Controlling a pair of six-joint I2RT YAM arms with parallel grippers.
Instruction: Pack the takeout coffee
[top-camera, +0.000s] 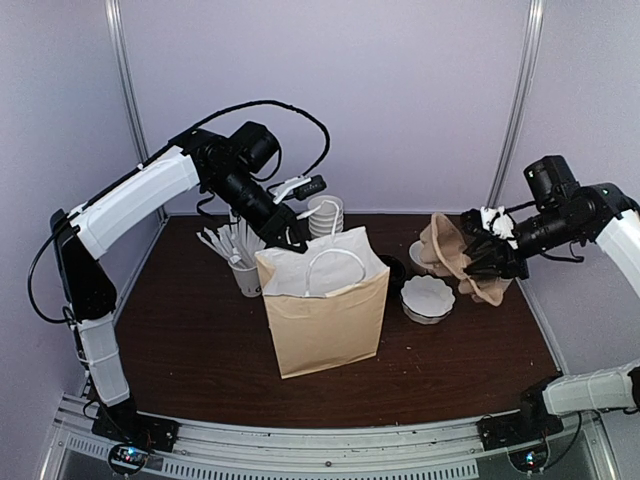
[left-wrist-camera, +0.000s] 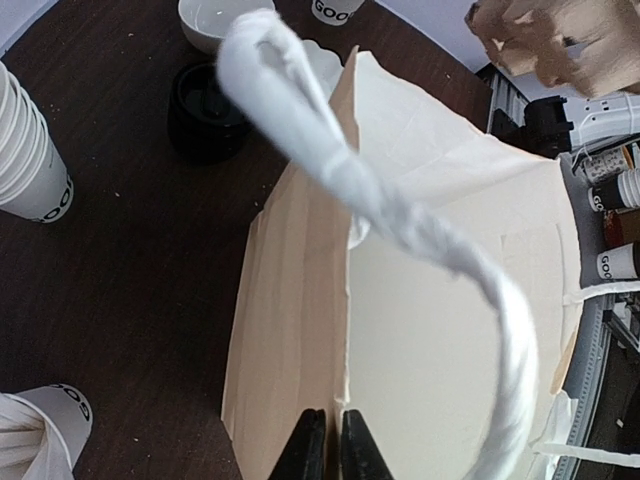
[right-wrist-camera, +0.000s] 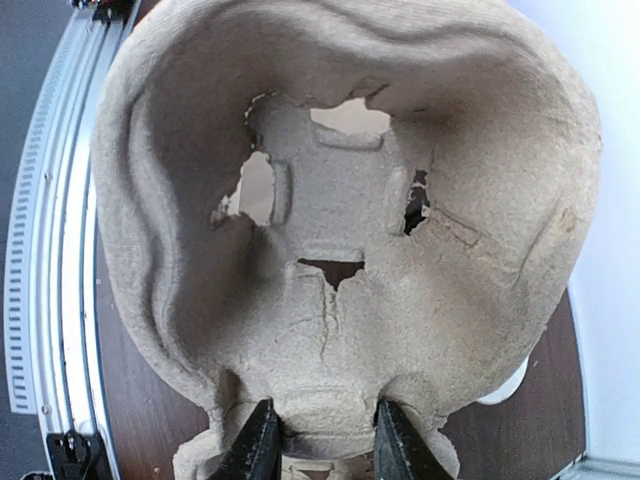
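Note:
The brown paper bag (top-camera: 325, 310) stands open mid-table with its white handle (left-wrist-camera: 330, 150) up. My left gripper (left-wrist-camera: 331, 440) reaches over it from the back left and is shut on the bag's (left-wrist-camera: 290, 330) top rim, the paper wall pinched between the fingertips. A white cup with black "GOO" lettering (left-wrist-camera: 335, 8) shows at the top edge of the left wrist view. The black lid (top-camera: 393, 270) lies on the table right of the bag. My right gripper (top-camera: 487, 258) is shut on a brown pulp cup carrier (right-wrist-camera: 340, 200), which it holds up off the table at the right.
A nested stack of white cups (top-camera: 325, 215) stands behind the bag, and a cup full of white straws (top-camera: 240, 262) to its left. A fluted white bowl (top-camera: 428, 298) sits right of the lid. The carrier (top-camera: 455, 255) partly hides a white rim (top-camera: 418, 250).

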